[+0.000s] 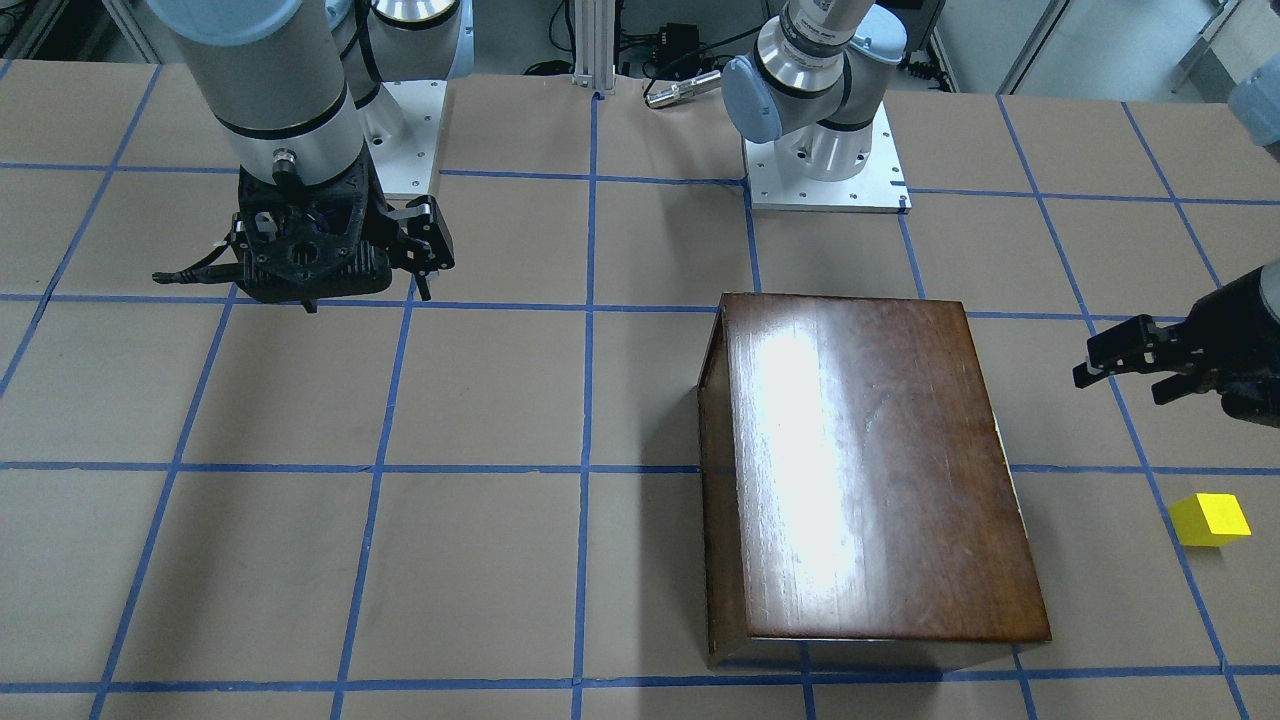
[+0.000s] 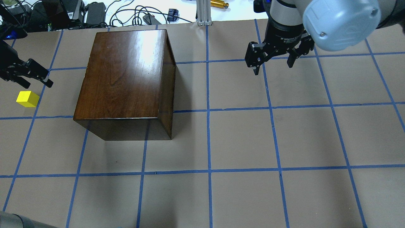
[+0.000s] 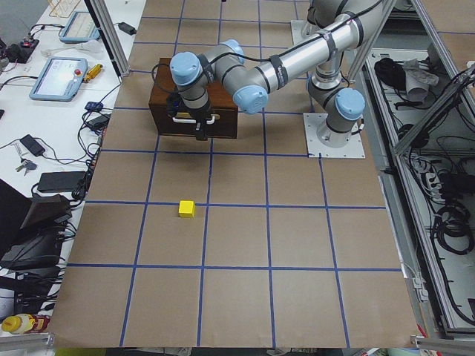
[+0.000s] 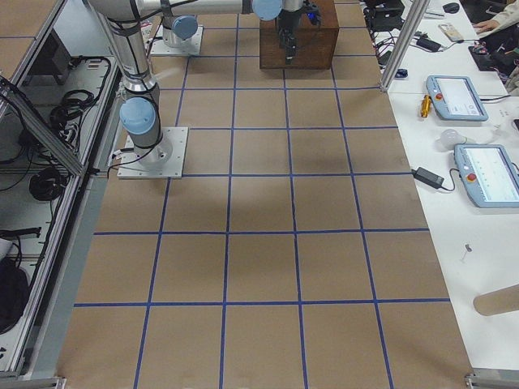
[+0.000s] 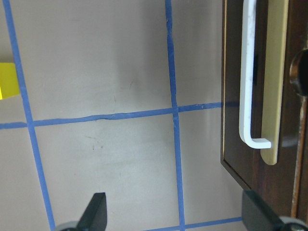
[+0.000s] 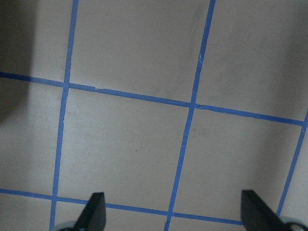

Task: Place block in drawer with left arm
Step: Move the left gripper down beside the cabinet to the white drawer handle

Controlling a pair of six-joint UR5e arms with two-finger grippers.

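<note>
The yellow block lies on the table left of the dark wooden box; it also shows in the front view and at the left wrist view's edge. The drawer is shut, its dark front panel flush with the box and its white handle showing. My left gripper is open and empty. It hovers between block and drawer front, touching neither. In the left wrist view its fingers are spread wide. My right gripper is open and empty, far right of the box.
The table is brown paper with a blue tape grid. The right wrist view shows only bare table. The right arm's base plate and the left arm's base plate are bolted along the robot's side. Cables and devices lie beyond the far edge.
</note>
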